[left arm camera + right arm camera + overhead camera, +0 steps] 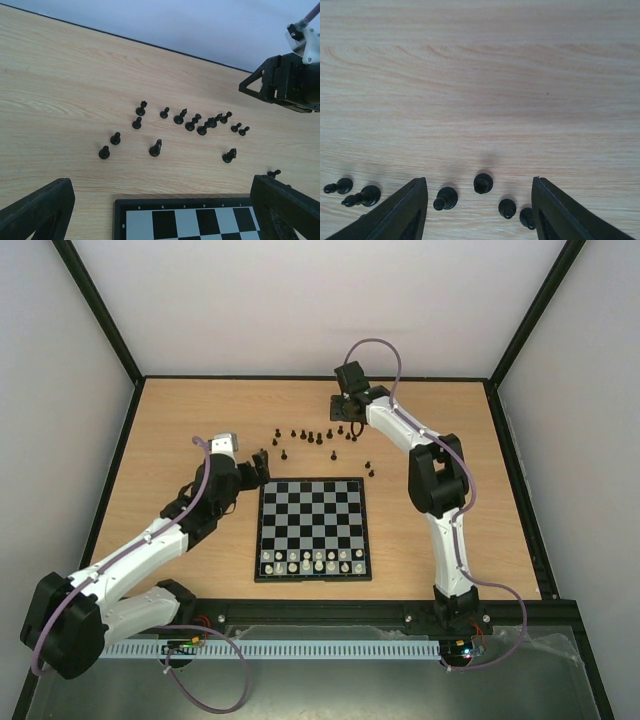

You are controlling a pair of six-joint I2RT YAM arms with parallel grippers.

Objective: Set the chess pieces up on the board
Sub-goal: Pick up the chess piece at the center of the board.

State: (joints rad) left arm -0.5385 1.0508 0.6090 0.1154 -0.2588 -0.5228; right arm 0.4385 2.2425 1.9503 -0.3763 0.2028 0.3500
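**Surface and room.** A light wood-grain tabletop (180,440) is carrying everything. Plain pale walls (300,300) with black corner posts (100,310) are closing it in on three sides.

**Counts.**
- One square chessboard (311,529) of black and pale checks in a black frame is lying on the tabletop.
- Fifteen tiny black chess pieces (180,117) are showing in the left wrist view, all off the board.
- Small cream chess pieces (318,562) are standing in the board's two nearest rows, but they are too small to count reliably.

**Left end effector (161,192).** It is gaping at full width and gripping nothing. The chessboard's far edge is showing between its fingers, close under them. The black chess pieces are standing scattered ahead of its tips, well clear of both.

**Right end effector (479,200).** It is hanging over the far-right end of that scatter with its jaws partly apart, holding nothing. Four black pieces are sitting between its fingers, none of them touching either one. Two more are lying outside one finger. The chessboard is lying well back from it, toward the arm bases.
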